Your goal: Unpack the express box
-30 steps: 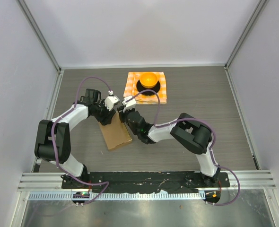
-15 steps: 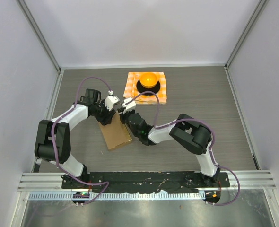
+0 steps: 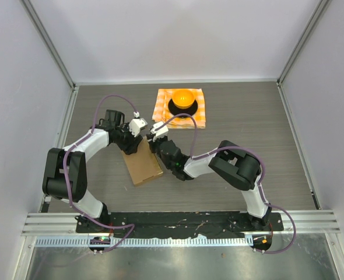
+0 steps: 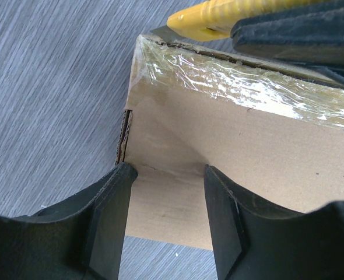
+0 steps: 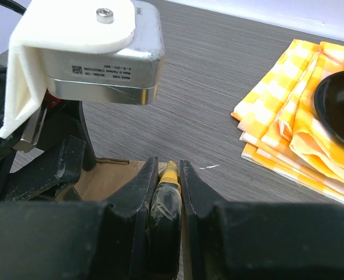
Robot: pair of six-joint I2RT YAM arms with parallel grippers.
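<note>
The express box (image 3: 143, 164) is a flat brown cardboard box lying on the table left of centre. Clear tape (image 4: 236, 79) covers its right edge. My left gripper (image 3: 131, 141) sits at the box's far left corner. In the left wrist view (image 4: 166, 175) its jaws are apart, with the cardboard (image 4: 230, 140) showing between them. My right gripper (image 3: 155, 142) is shut on a yellow utility knife (image 5: 168, 175). The knife's tip (image 4: 213, 14) is at the taped right edge of the box. The right wrist view shows the gripper (image 5: 168, 166) over the box top.
An orange-checkered cloth (image 3: 198, 114) lies behind the box, with a black dish (image 3: 182, 108) holding an orange round object (image 3: 183, 95). Grey walls and metal rails enclose the table. The two wrists are nearly touching above the box's far end.
The right arm has edged slightly toward me along the box's right edge. The box and the left gripper have not visibly moved.
</note>
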